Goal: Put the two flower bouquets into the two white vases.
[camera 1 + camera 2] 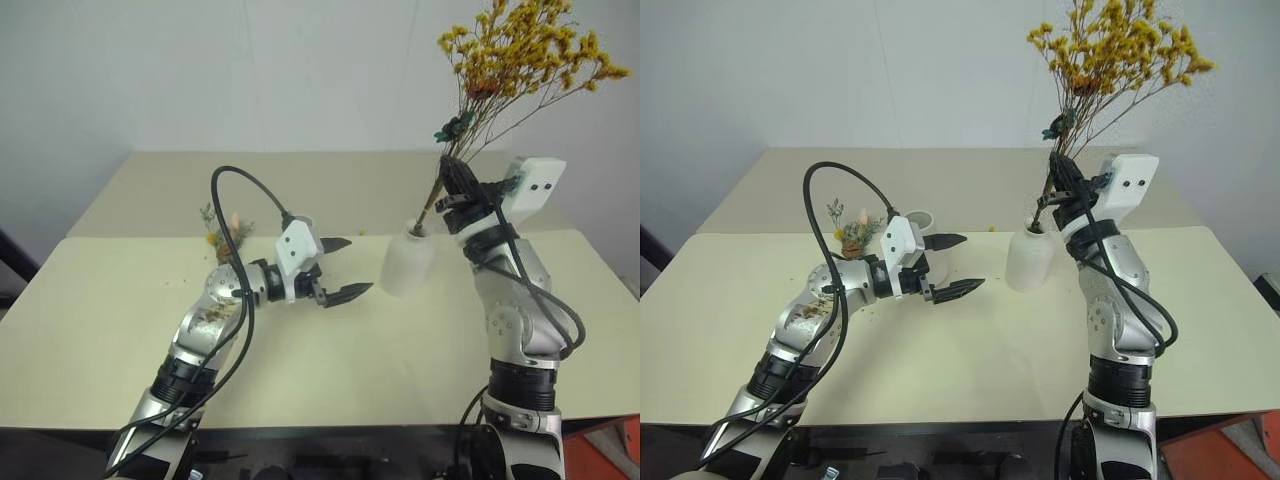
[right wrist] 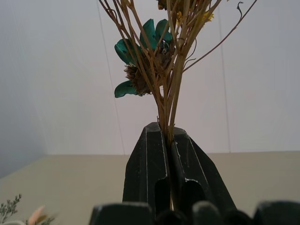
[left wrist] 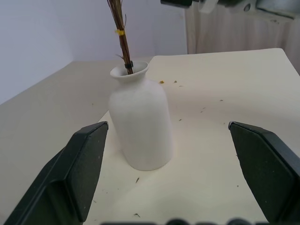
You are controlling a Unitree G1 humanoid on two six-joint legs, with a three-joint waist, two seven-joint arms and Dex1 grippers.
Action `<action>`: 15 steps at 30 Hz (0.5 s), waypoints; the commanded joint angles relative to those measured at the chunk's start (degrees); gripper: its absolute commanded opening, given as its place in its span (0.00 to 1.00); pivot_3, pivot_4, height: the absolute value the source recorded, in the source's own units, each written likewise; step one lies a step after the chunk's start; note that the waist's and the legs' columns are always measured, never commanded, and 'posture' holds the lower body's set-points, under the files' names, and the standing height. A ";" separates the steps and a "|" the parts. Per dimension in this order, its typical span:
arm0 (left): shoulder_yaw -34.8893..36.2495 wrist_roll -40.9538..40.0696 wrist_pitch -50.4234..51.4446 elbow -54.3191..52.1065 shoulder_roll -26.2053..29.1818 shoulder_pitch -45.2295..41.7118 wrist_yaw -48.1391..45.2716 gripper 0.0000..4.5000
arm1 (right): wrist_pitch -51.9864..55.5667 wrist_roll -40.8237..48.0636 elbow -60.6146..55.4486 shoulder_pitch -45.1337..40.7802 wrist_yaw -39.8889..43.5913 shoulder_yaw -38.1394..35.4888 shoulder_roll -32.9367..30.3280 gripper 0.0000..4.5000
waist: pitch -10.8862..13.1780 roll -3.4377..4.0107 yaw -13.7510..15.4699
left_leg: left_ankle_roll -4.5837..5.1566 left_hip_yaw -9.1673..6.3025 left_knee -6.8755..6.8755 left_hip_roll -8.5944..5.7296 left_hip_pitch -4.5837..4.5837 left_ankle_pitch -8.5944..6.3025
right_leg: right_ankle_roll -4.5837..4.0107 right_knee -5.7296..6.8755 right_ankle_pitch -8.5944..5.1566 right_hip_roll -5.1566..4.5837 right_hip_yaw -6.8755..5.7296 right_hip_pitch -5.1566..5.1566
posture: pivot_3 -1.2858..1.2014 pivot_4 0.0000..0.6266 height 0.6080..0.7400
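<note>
The bushy yellow-orange bouquet (image 1: 530, 45) rises high at the right, and its thin brown stems (image 3: 123, 37) run down into the mouth of the rounder white vase (image 1: 405, 262). This vase stands upright on the table. My right gripper (image 1: 455, 185) is shut on the stems well above the vase neck, as the right wrist view confirms (image 2: 168, 129). To the vase's left, my left gripper (image 1: 358, 266) is open and level, its fingers (image 3: 89, 154) spread toward the vase without touching it. The slimmer grey-green bouquet (image 1: 855, 232) shows behind my left arm, next to a second white vase (image 1: 920, 220), which is mostly hidden.
The cream table (image 1: 330, 370) has small dried flower bits scattered around the vase. A second table surface (image 1: 300, 180) extends behind it up to a plain white wall.
</note>
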 commanded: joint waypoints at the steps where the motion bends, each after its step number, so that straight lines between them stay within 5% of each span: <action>1: 0.10 -0.14 -0.41 -2.28 -0.29 -0.38 0.35 1.00 | -3.47 -0.67 0.63 0.77 0.60 0.55 -0.62 0.01 | 0.00 0.00 -0.06 | 0.00 0.00 0.00 0.00 0.01 0.00 | 0.00 0.00 0.00 0.00 0.00 0.01 | 0.52 0.24 1.00; 15: 0.26 0.59 -1.64 -1.64 -0.37 -0.28 0.37 1.00 | -8.91 -4.80 2.17 4.42 0.58 5.38 -0.37 0.01 | 0.00 0.00 -0.76 | 0.00 0.01 -0.01 0.00 0.02 0.00 | 0.00 0.00 0.00 0.00 0.04 0.00 | 0.52 0.24 1.00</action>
